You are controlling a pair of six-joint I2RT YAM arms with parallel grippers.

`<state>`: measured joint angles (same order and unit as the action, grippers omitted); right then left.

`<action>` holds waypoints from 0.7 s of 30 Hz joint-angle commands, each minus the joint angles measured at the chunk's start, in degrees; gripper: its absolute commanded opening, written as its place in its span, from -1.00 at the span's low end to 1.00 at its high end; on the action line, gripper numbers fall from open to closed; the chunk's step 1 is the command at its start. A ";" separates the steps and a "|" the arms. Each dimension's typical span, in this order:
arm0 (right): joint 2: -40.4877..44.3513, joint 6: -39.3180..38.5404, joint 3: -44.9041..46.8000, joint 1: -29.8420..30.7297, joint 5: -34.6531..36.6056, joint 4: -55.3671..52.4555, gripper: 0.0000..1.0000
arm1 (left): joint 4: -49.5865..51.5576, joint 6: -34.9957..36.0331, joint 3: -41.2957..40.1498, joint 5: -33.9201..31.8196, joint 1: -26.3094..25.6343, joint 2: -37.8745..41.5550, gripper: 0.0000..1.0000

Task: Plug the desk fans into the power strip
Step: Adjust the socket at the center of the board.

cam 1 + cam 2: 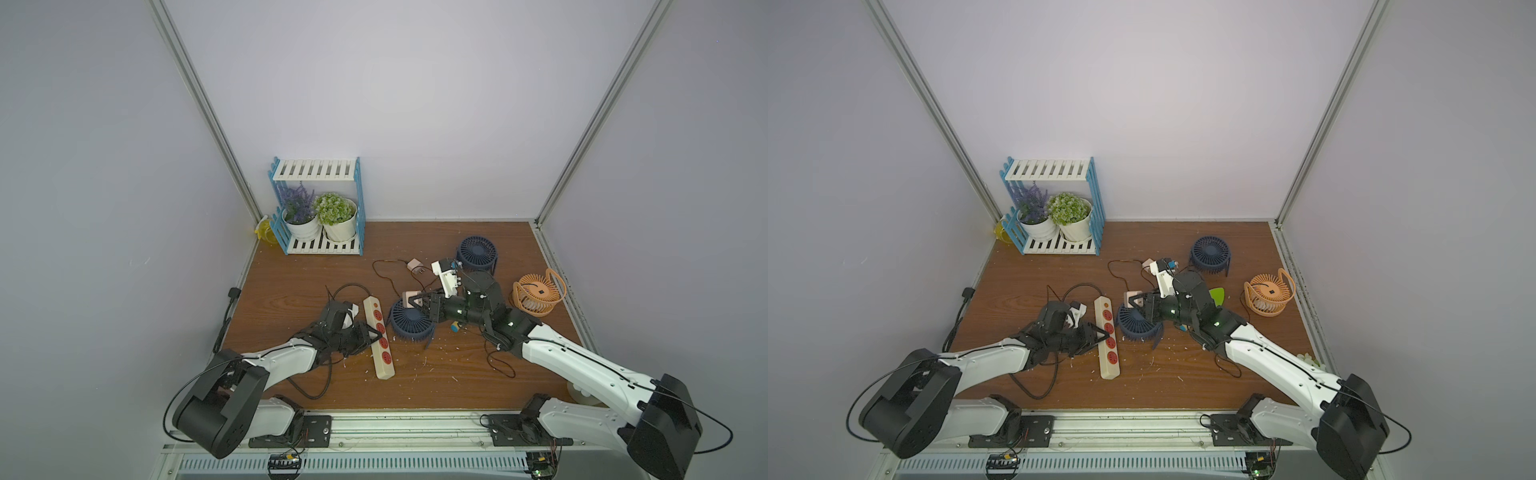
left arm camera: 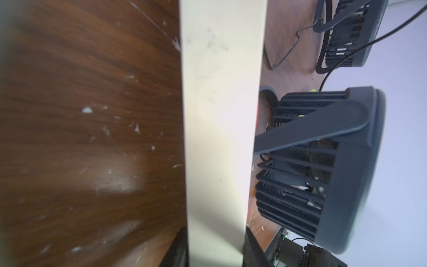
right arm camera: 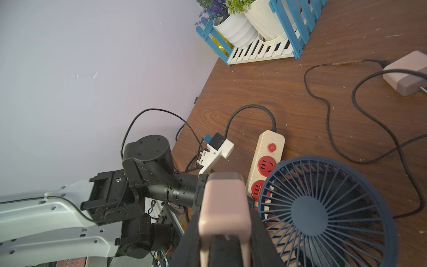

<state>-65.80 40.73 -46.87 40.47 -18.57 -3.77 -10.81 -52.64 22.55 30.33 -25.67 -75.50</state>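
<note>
The left gripper (image 1: 374, 334) pinches the power strip (image 1: 384, 361), likely to keep it still, while the right gripper (image 1: 419, 302) clamps the pink plug (image 3: 224, 198) by the blue fan (image 1: 409, 326).

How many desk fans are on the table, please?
3: a near blue fan beside the power strip, a far blue fan toward the back wall, and an orange fan by the right wall. Others may be hidden.

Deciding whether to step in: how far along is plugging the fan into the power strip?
Done: the right end effector grips the pink plug adapter. In hand: it hangs over the dark blue fan beside the power strip, which the left end effector clamps. Left: pushing the adapter into a red socket; none looks occupied.
</note>
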 commanded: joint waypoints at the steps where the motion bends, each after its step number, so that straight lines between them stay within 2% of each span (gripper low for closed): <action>1: 0.77 0.29 -0.06 -0.21 0.35 1.88 -1.00 | 14.19 5.11 -1.23 -5.41 1.06 0.00 -0.13; 3: 0.35 0.22 -0.21 -0.28 0.10 2.20 -1.00 | 16.72 5.64 -1.18 -6.89 1.06 0.24 0.02; 6: -0.35 0.18 -0.57 -0.22 -0.41 2.65 -1.00 | 19.78 6.21 -0.80 -9.12 1.06 0.54 0.13; 12: -0.73 -1.39 -2.54 0.06 -0.90 0.61 -1.00 | 22.28 6.91 -0.13 -9.90 1.15 3.75 0.25; 16: -0.70 -4.62 -6.20 2.35 5.18 -6.22 -1.00 | 25.44 8.61 1.47 -10.45 1.15 10.29 0.35; 21: -5.38 -6.65 -13.59 9.74 15.29 -14.40 -1.00 | 31.92 9.68 3.37 -10.30 1.15 14.44 0.38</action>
<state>-68.82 36.60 -56.73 46.85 -10.39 -12.47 13.93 -44.77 24.18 21.23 -25.10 -62.22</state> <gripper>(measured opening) 0.232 0.688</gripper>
